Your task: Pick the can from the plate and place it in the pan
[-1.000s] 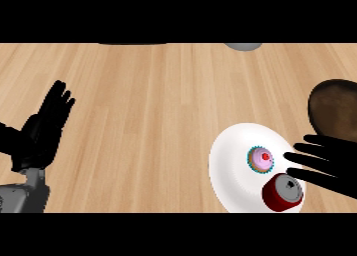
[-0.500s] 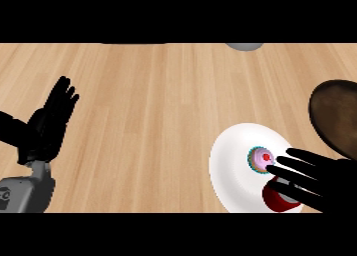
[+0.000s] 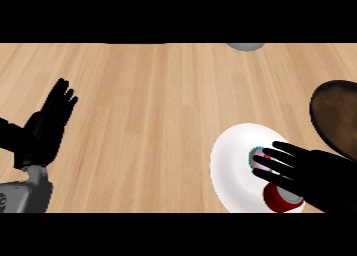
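The can point(image 3: 278, 200) lies on its side on the white plate point(image 3: 231, 155) at the lower right; its red body and a bit of its grey end show. My right hand point(image 3: 321, 172) lies over a teal-and-pink cupcake with straight fingers pointing left, hiding most of it. I cannot tell whether the fingers touch the can. The dark brown pan point(image 3: 345, 117) sits just beyond the plate at the right edge, partly cut off. My left hand point(image 3: 41, 131) rests open at the left, fingers up, far from the plate.
A grey rounded object point(image 3: 245, 46) peeks in at the counter's far edge. Bare wooden counter point(image 3: 159, 110) stretches between the two hands.
My right hand has slid left and forward over the plate and now covers most of the cupcake. The left hand has shifted only slightly.
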`<action>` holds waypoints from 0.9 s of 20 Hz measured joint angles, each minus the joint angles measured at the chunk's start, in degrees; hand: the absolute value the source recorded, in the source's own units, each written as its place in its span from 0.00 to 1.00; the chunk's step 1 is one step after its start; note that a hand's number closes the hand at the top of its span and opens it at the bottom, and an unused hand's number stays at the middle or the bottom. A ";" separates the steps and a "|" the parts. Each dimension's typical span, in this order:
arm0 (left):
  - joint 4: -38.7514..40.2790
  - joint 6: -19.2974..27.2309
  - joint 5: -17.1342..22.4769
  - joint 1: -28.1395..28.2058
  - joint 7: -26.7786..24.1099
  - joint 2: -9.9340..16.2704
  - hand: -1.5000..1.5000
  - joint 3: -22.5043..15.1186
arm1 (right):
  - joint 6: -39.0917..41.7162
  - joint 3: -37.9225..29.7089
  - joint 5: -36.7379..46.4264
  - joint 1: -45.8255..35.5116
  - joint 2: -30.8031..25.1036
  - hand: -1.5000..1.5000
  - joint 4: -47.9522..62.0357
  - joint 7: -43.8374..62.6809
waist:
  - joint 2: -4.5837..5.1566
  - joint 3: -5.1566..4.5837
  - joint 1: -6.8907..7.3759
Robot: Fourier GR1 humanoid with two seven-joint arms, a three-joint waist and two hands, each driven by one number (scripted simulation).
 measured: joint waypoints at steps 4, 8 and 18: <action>0.25 0.74 -1.81 -0.26 -0.07 -1.70 0.50 -0.76 | -1.10 1.71 4.45 1.10 1.36 0.00 1.71 -1.26 | -0.01 0.00 -0.09; 1.10 -0.76 -1.27 -1.04 0.02 -1.01 0.50 1.03 | -2.33 3.52 7.93 0.95 3.97 0.00 4.54 -2.45 | 0.00 0.01 -0.07; -0.77 -1.76 -2.64 0.48 0.52 -2.54 0.50 1.56 | -3.14 4.10 12.68 0.87 10.83 0.00 9.98 -4.23 | -0.02 0.00 -0.09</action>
